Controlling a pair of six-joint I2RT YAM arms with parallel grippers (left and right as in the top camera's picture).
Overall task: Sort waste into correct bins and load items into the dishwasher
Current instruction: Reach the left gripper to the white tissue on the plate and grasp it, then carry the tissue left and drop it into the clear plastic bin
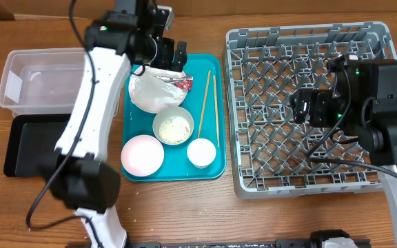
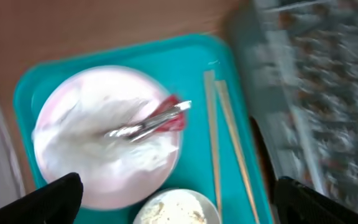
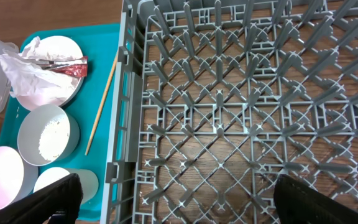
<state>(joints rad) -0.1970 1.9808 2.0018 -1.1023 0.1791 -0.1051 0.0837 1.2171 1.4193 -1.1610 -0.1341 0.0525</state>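
Sorting the waste looks like the step in hand, and nothing appears to have been binned yet. The crumpled white napkin (image 1: pixel 151 91) lies on a white plate (image 1: pixel 143 102) at the far end of the teal tray (image 1: pixel 178 167), with the small red sauce packet (image 1: pixel 182 83) resting against its edge. The left gripper (image 1: pixel 165 54) hovers over that plate, its jaws spread wide and holding nothing.

Nearer on the tray sit a bowl with rice grains (image 1: pixel 173 126), a pink bowl (image 1: pixel 142 153) and a small white cup (image 1: pixel 201 152). The chopsticks (image 1: pixel 209 103) lie side by side along the tray's right side.

To the left of the tray are the clear tub (image 1: pixel 40 79) and, nearer, the black tray (image 1: pixel 29 145). To the right, the grey dish rack (image 1: pixel 274 138) stands with no dishes in it. The right gripper (image 1: pixel 305 107) hangs above the rack, jaws likewise spread and unloaded.

The next move probably calls for the left arm to descend and close on the napkin or the packet. The thin, flat packet would need a low, careful pinch, then a carry leftward across the worktop (image 1: pixel 185 207).
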